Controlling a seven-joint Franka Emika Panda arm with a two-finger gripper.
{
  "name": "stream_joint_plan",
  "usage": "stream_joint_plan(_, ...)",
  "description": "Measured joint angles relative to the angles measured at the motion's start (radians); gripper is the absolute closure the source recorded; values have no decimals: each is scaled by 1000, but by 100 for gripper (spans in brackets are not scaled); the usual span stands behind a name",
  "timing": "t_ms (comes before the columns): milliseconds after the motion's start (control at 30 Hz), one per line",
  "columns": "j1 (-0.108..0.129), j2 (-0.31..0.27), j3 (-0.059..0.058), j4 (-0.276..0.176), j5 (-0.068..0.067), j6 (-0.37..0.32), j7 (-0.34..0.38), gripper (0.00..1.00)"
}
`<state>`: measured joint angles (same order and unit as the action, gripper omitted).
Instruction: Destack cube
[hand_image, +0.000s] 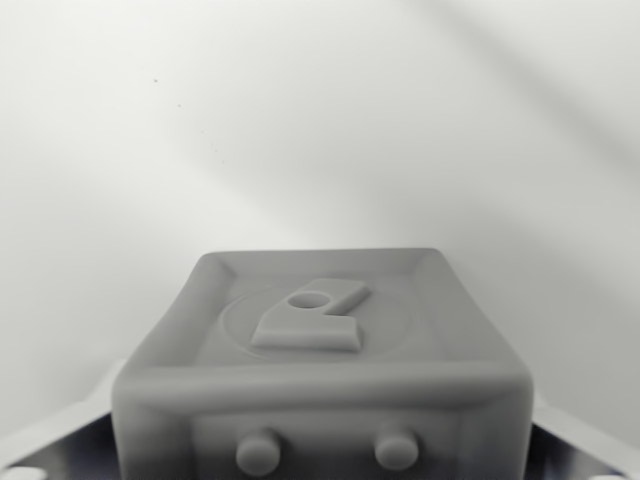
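A grey cube (320, 350) fills the bottom middle of the wrist view, very close to the camera. Its top face has a sunken panel with a raised angular shape with a round hole in it, and two round studs show on the side facing me. My gripper (320, 445) straddles it: the mostly dark fingers (60, 428) show only at the bottom corners, pressed against the cube's left and right sides. The gripper is shut on the cube. The cube's underside and anything beneath it are hidden.
Beyond the cube there is only a plain white surface (320, 120) with soft diagonal shadows and a few tiny specks at upper left.
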<state>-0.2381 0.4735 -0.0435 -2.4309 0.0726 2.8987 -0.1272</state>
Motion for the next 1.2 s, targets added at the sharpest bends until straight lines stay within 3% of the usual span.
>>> stream_joint_plan(900, 0, -2, 0, -1, 0, -1, 0, 0)
stream_joint_plan(1200, 4, -45, -5, -11, -1, -31, 1, 0)
